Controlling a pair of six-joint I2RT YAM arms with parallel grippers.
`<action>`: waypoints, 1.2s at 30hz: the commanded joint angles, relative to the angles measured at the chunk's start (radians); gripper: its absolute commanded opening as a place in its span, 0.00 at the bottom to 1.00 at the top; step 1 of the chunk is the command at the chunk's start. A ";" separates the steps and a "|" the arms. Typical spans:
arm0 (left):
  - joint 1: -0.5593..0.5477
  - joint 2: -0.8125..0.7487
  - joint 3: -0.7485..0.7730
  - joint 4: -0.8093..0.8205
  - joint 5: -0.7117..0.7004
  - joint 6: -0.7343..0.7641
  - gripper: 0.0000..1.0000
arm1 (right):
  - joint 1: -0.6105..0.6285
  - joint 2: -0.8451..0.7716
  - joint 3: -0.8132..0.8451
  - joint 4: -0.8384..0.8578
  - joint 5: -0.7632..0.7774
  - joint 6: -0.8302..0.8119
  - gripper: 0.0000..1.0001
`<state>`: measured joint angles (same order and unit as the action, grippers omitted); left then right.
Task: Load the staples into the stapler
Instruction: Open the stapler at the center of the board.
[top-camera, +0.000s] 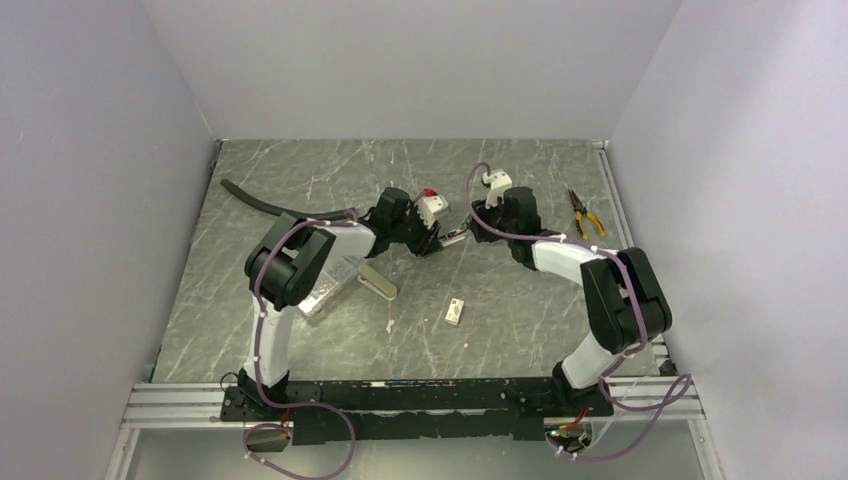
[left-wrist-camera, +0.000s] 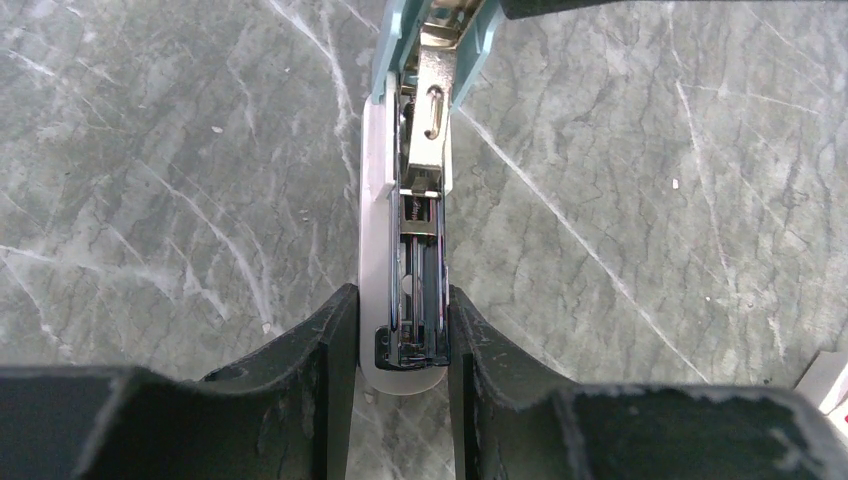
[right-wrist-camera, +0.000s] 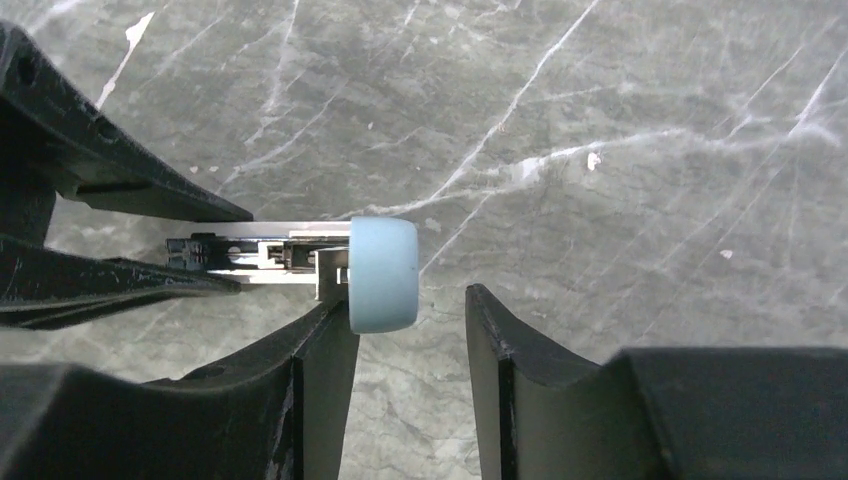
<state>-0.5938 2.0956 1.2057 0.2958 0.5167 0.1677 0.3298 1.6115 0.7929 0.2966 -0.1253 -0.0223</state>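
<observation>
Your left gripper (left-wrist-camera: 400, 300) is clamped on the stapler (left-wrist-camera: 421, 215). Its two fingers press against the sides of the pale base and the open metal magazine, which points away from the wrist. Your right gripper (right-wrist-camera: 410, 300) stands partly open around the stapler's teal cap (right-wrist-camera: 383, 275): one finger touches the cap and the other is clear of it, so nothing is gripped there. The stapler is rigid, but its hinged top will likely swing, so the base is the right place to hold it. The staple box (top-camera: 456, 311) lies on the table (top-camera: 300, 180), nearer the arm bases than both grippers and well apart from them. It looks like light, thin cardboard, easy to crush. Take it gently across its narrow sides, and expect it to slide on the smooth tabletop.
</observation>
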 joint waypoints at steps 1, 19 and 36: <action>-0.003 0.027 -0.026 -0.096 -0.045 0.013 0.03 | -0.068 0.054 0.106 -0.044 -0.012 0.120 0.46; -0.004 0.053 -0.024 -0.105 -0.053 0.042 0.03 | -0.249 0.165 0.162 -0.110 -0.232 0.289 0.51; 0.003 0.118 0.153 -0.294 0.006 0.096 0.17 | -0.358 0.198 0.214 -0.115 -0.886 0.194 0.82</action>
<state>-0.5957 2.1509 1.3411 0.1574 0.5247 0.2291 -0.0326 1.8191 0.9531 0.1974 -0.8532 0.2520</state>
